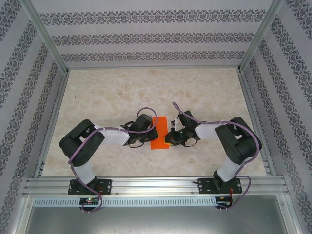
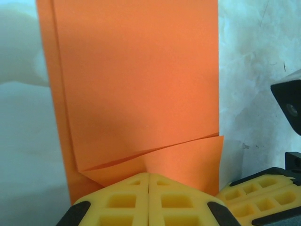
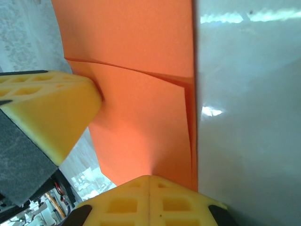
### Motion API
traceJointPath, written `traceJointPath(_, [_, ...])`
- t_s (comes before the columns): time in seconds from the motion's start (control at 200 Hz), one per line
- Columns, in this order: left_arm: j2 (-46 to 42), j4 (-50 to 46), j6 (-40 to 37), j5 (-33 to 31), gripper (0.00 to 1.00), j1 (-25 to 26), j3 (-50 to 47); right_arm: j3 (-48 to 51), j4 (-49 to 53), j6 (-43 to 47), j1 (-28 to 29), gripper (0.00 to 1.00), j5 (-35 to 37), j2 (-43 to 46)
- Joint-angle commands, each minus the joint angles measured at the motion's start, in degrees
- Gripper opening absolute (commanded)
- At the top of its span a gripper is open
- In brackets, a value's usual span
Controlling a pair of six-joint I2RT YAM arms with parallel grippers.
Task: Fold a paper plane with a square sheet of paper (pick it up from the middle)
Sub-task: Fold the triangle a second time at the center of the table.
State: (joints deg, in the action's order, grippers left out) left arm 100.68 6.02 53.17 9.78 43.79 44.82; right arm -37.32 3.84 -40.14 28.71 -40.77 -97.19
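**Both grippers pinched on folded orange sheet, mid-table**

Top view: the orange sheet (image 1: 159, 132) lay at the centre of the table (image 1: 112, 92). It was folded to a narrow strip, with its long axis running 12 to 6 o'clock. The left gripper (image 1: 150, 134) met the strip's edge at 9 o'clock. The right gripper (image 1: 169, 138) met the opposite edge at 3 o'clock, slightly toward the 6 o'clock end.

Left wrist view: the yellow pads (image 2: 122, 200) were pressed together with no gap, and the paper's edge ran into their seam. A loose flap creased diagonally just above the tips.

Right wrist view: that gripper's jaws were likewise together, nipping the sheet's edge. The paper narrowed toward the tips, and layered fold edges showed at 3 o'clock.
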Motion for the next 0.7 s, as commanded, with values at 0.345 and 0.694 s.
traceJointPath(0.345, [-1.09,-2.06,-4.12,-2.29,0.09,-6.90,-2.82,3.22,4.51,1.72,-0.30,0.05,4.83,-3.10])
traceJointPath(0.694, [-3.25,-4.62,-7.49,0.05,0.10,-10.48,-2.65,2.80,4.82,1.78,-0.41,0.06,4.26,-2.17])
